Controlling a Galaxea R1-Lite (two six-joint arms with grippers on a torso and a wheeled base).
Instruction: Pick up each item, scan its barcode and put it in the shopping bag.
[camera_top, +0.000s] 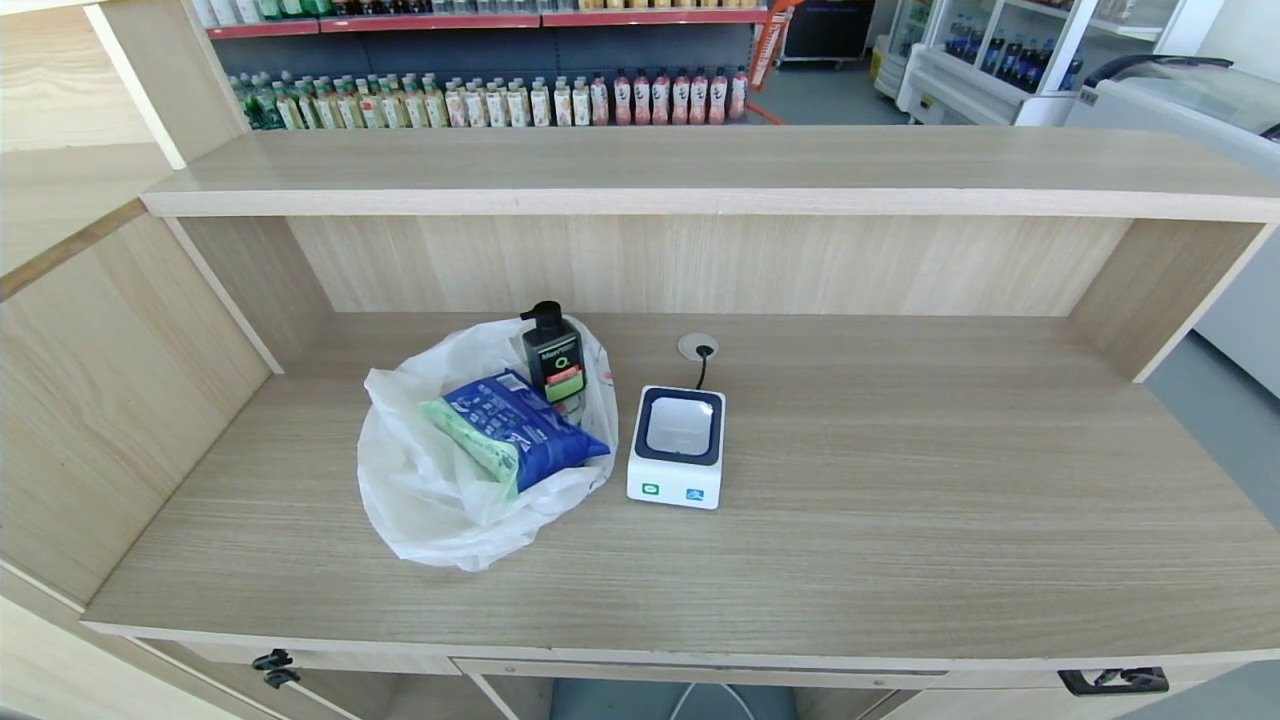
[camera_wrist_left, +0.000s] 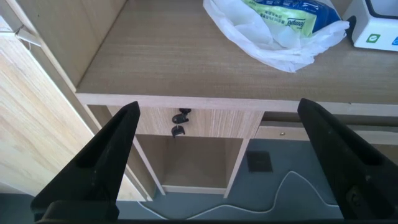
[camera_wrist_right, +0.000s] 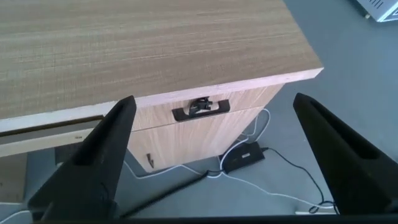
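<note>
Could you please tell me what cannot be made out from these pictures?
- Head view: base of the pump bottle, hidden behind the blue packet.
- Head view: anything deeper in the shopping bag, under the blue packet and the pump bottle.
- Left wrist view: the scanner, cut off by the picture's edge.

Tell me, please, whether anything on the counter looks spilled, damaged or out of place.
Nothing stands out. The shopping bag slumps open on the counter, with the blue packet tilted in its mouth and the pump bottle upright behind; the scanner sits beside it. No spill shows.
</note>
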